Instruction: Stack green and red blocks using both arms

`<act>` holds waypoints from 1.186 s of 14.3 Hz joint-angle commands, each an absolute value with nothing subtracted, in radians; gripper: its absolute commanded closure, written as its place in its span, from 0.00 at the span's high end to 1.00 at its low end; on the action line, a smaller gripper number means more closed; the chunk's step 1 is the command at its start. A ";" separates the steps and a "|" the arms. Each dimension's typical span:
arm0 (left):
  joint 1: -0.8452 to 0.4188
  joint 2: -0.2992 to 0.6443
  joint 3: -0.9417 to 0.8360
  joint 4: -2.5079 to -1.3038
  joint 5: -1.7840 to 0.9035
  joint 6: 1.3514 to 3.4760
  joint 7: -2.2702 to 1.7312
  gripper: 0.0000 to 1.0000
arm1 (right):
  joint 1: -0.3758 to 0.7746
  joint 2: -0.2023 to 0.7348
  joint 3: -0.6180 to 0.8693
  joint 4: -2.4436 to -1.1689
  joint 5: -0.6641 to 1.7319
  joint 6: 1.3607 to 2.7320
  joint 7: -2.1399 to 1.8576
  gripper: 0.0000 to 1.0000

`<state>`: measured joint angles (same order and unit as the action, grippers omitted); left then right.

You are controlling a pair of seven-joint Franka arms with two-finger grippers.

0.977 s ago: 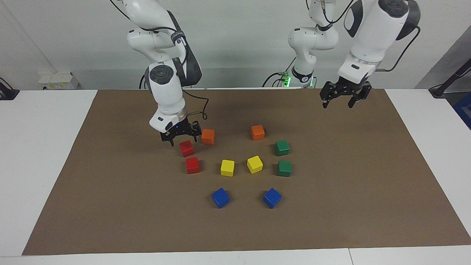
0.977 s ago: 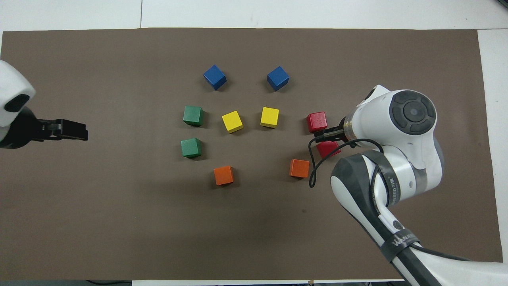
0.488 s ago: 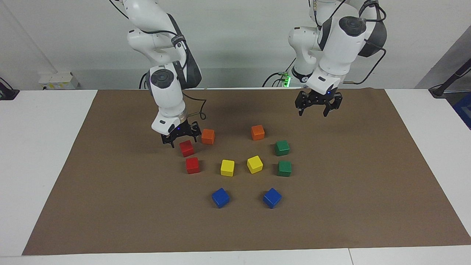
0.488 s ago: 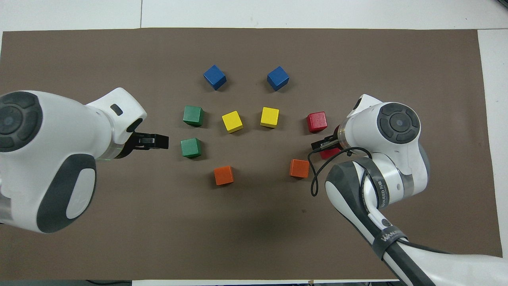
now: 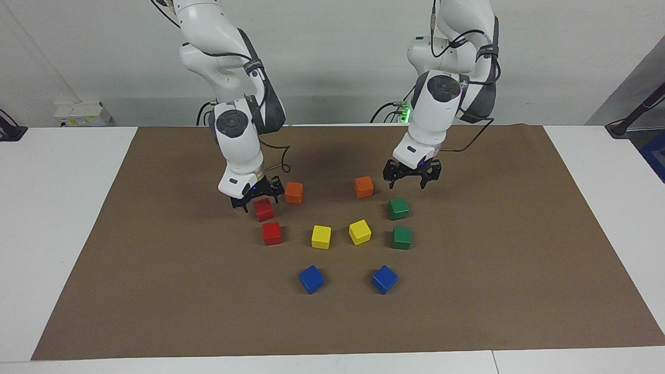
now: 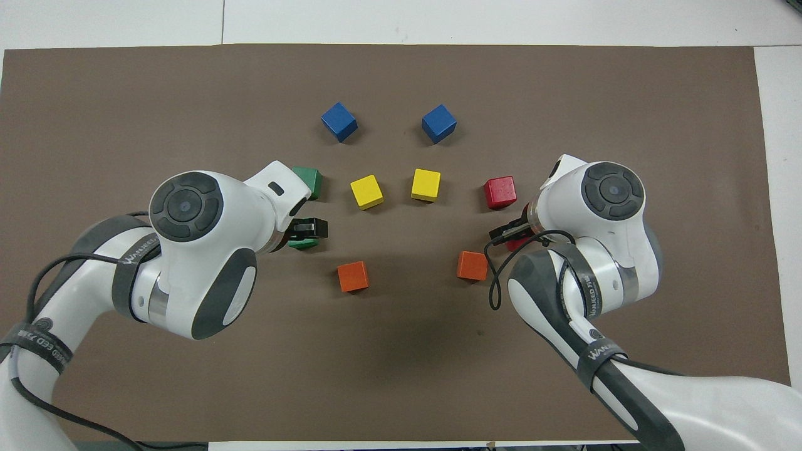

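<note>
Nearest the robots, two orange cubes [image 5: 293, 192] sit on the brown mat [image 5: 493, 291] that covers the desk [image 5: 57, 208]. Beside one, toward the right arm's end, the right end effector [image 5: 258, 196] is low over the nearer red cube [image 5: 264, 209], its fingers apart and straddling the cube, not clamped. Toward the left arm's end, the left end effector [image 5: 412, 178] hovers with fingers apart over the nearer green cube [image 5: 398, 208], clear of it. Next out lie the second red cube [image 5: 271, 233], two yellow cubes [image 5: 321, 237] and the second green cube [image 5: 401, 237], all in one row, each apart. Farthest out are two blue cubes [image 5: 311, 279].
</note>
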<state>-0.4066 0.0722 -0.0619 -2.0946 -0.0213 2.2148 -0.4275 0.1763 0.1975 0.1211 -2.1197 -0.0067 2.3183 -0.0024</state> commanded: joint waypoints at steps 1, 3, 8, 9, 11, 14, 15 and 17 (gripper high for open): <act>-0.451 0.090 -0.043 -2.132 -0.032 2.279 -0.500 1.00 | 0.166 0.219 0.126 -2.123 -0.003 2.353 -0.018 0.95; -0.449 0.092 -0.043 -2.158 -0.032 2.315 -0.502 1.00 | 0.167 0.221 0.126 -2.123 -0.003 2.349 -0.018 0.71; -0.449 0.117 -0.041 -2.200 -0.032 2.384 -0.529 1.00 | 0.126 0.224 0.121 -2.027 -0.003 2.226 -0.026 0.00; -0.449 0.136 -0.041 -2.200 -0.032 2.408 -0.541 1.00 | 0.074 0.227 0.123 -1.978 -0.005 2.179 -0.035 0.00; -0.451 0.167 -0.040 -2.198 -0.031 2.433 -0.545 1.00 | -0.016 0.245 0.123 -1.944 -0.005 2.180 -0.079 0.00; -0.451 0.198 -0.040 -2.194 -0.022 2.454 -0.545 1.00 | -0.118 0.256 0.121 -1.951 -0.009 2.238 -0.087 0.00; -0.451 0.204 -0.038 -2.194 -0.017 2.456 -0.545 1.00 | -0.141 0.270 0.121 -1.951 -0.015 2.256 -0.087 0.00; -0.451 0.213 -0.040 -2.192 -0.009 2.462 -0.545 0.99 | -0.167 0.302 0.120 -1.950 -0.020 2.299 -0.087 0.00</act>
